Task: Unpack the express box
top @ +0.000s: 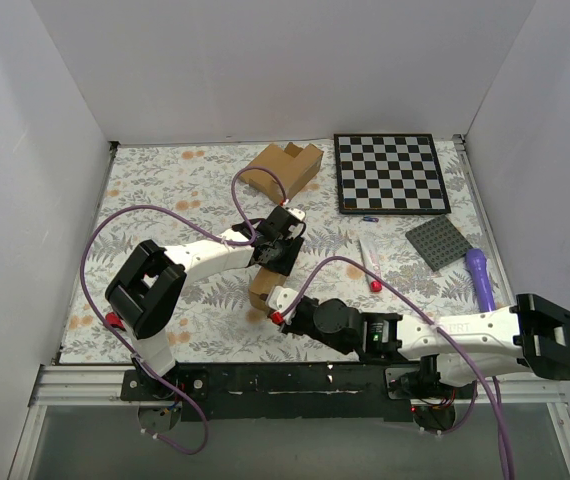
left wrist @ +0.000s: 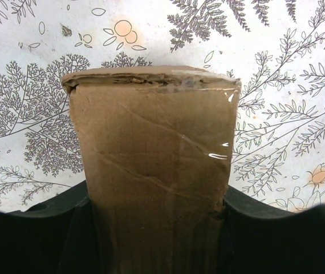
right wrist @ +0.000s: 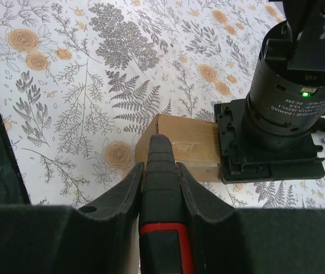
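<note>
Left jaws: clenched on the express box (left wrist: 157, 171), with one dark pad (left wrist: 54, 234) against each long side and the taped face turned up between them.
Why this hold: as I judge it, the side clamp pins the carton so it cannot slide or spin when something pushes on its end.
Right jaws: clenched round a black tool with a red band (right wrist: 161, 194), which sticks straight out ahead of them. It is probably a cutter, though no blade shows.
Tool tip: at the end of the box just ahead of the right jaws, on or right at the upper edge. I cannot tell whether it has bitten in.
Where the box is: between the left jaws and directly ahead of the right jaws. It seems to rest on the flower-printed surface (left wrist: 31, 45).
Seal: glossy clear tape runs over the top face and round the end that juts out ahead of the left jaws. The flaps are shut and no cut is visible.
Step in hand: likely opening the tape, so the unpacking has barely begun.
What the next move calls for: drawing the tool back away from the box and opening the left jaws.
Risk: the left arm's wrist (right wrist: 288, 97) sits just beyond the box from the right jaws, so a slip would carry the tool towards it.
Larger notched cardboard box (top: 285, 168): well beyond the left jaws and not involved.
</note>
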### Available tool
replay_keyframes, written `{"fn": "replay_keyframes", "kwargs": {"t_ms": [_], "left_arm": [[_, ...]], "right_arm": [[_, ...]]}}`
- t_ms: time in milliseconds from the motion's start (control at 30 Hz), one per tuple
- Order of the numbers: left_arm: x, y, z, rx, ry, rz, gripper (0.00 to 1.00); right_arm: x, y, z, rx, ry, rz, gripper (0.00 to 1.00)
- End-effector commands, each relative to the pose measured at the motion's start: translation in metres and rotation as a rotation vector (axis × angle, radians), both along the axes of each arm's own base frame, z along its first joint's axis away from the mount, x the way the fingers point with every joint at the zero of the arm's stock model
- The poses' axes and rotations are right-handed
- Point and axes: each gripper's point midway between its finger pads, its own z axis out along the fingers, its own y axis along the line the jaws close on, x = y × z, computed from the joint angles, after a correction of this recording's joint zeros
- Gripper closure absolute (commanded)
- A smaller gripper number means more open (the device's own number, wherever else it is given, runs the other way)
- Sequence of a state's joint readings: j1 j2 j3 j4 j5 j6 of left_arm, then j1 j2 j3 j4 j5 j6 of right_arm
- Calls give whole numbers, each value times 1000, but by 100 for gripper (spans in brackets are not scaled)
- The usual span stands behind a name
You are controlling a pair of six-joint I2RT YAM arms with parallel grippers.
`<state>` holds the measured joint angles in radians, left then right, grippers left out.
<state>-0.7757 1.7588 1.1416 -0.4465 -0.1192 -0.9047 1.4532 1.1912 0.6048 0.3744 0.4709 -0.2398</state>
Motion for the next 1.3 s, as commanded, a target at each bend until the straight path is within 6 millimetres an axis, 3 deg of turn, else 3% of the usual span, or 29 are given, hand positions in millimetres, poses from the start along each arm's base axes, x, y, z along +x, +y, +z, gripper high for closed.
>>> {"fn": "replay_keyframes", "kwargs": {"t_ms": [0, 500, 567, 667, 700, 733, 767, 900, 1000, 1167, 1267], "left_arm": [[-24, 20, -35, 89, 122, -9, 100], [-21, 18, -30, 82, 108, -11, 100], [-19, 18, -29, 82, 102, -7, 100], [-14, 16, -21, 74, 78, 0, 100], [-10, 12, -14, 62, 61, -3, 97], [-8, 9, -8, 45, 53, -6, 88], [-6, 6, -3, 32, 45, -9, 65], [6, -7, 23, -21, -6, -15, 29], [14, -14, 43, -60, -49, -3, 16], [29, -18, 79, -106, -137, 40, 5], [43, -14, 118, -153, -248, 104, 2]], "right_arm": [[0, -16, -7, -8, 31, -37, 99], [-1, -59, -37, -89, 78, -98, 99], [1, -62, -32, -61, 82, -113, 99], [4, -70, 1, 60, 62, -133, 99], [6, -70, 12, 91, 54, -141, 99], [7, -71, 18, 105, 51, -146, 99], [8, -73, 27, 122, 46, -153, 99], [12, -73, 47, 156, 35, -178, 99], [14, -74, 53, 172, 32, -189, 99], [15, -79, 55, 183, 38, -210, 99], [19, -87, 63, 212, 34, -246, 99]]}}
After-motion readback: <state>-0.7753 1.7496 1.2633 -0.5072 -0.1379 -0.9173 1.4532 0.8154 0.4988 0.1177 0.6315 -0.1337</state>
